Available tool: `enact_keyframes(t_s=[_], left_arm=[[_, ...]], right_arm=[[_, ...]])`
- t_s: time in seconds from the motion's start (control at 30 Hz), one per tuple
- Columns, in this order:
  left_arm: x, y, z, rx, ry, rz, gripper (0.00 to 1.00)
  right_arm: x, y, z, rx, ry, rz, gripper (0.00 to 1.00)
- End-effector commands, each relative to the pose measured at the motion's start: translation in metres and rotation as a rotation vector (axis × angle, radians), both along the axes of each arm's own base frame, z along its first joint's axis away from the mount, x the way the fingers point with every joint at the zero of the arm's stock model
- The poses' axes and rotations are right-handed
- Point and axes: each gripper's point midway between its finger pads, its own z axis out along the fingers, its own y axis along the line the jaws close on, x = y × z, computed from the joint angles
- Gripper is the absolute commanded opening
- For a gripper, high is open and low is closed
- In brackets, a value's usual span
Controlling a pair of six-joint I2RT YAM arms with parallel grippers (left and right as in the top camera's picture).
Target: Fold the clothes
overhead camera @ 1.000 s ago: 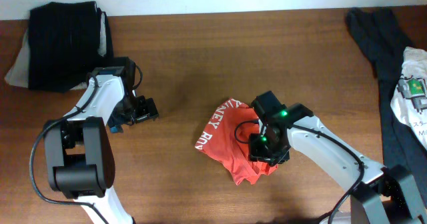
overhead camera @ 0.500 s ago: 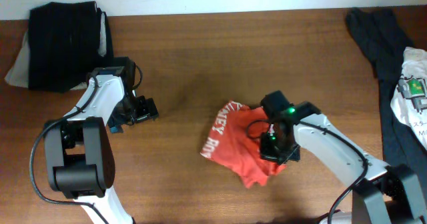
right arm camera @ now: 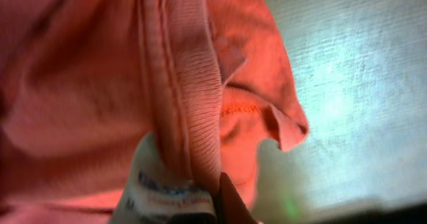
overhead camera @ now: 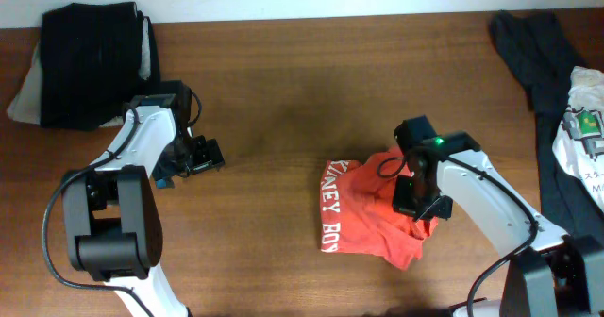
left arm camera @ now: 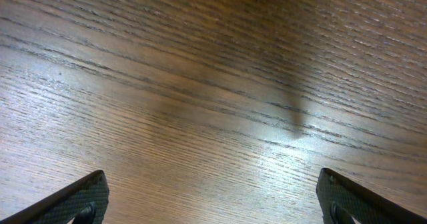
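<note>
Beneath the right tool [overhead camera: 418, 204] lies the red-orange T-shirt [overhead camera: 363, 227], a crumpled heap on the wooden surface [overhead camera: 283, 81]. Its white lettering [overhead camera: 329, 213] runs down the edge farthest from that tool's arm. The tool is clamped fully shut on a fold of the cloth. Its wrist view shows the ribbed neckband [right arm camera: 187, 97] and the sewn-in label [right arm camera: 160, 191] right at its tips, so the grip appears to be at the collar. Well beyond the shirt, the left tool [overhead camera: 206, 155] stands spread as wide as it goes, holding nothing, with bare wood under it. Past the right tool's arm sprawl a dark grey garment [overhead camera: 533, 58] and a white garment [overhead camera: 585, 138].

The step in hand looks like opening the bunched shirt out flat. Doing it well probably means lifting by the collar until the body hangs free. The left tool should then pinch a single layer at the shoulder beside the right tool, not a wad. The two can then draw apart before laying the shirt down.
</note>
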Motion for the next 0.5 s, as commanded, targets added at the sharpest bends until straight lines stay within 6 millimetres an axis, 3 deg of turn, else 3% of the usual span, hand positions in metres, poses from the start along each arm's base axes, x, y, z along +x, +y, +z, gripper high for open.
enact_keyframes(t_s=[0.0, 0.17, 0.3, 0.33, 0.37, 0.4, 0.47], left_arm=[[0.001, 0.002, 0.006, 0.004, -0.018, 0.004, 0.99], [0.001, 0.002, 0.006, 0.004, -0.018, 0.004, 0.99], [0.001, 0.001, 0.006, 0.004, -0.018, 0.004, 0.99], [0.001, 0.001, 0.006, 0.004, -0.018, 0.005, 0.99], [0.001, 0.001, 0.006, 0.004, -0.018, 0.004, 0.99], [0.001, 0.001, 0.006, 0.004, -0.018, 0.004, 0.99], [0.001, 0.001, 0.006, 0.004, -0.018, 0.004, 0.99]], right_arm=[[0.002, -0.02, -0.015, -0.04, -0.03, -0.088, 0.04], [-0.003, -0.041, -0.026, -0.045, -0.023, -0.194, 0.11], [0.01, -0.067, 0.004, -0.052, -0.054, -0.295, 0.14], [0.014, -0.075, 0.014, -0.065, -0.063, -0.309, 0.2], [0.017, -0.08, 0.023, -0.071, -0.069, -0.295, 0.44], [0.02, -0.086, 0.034, -0.08, -0.074, -0.286, 0.79], [0.024, -0.091, 0.054, -0.087, -0.081, -0.281, 0.85]])
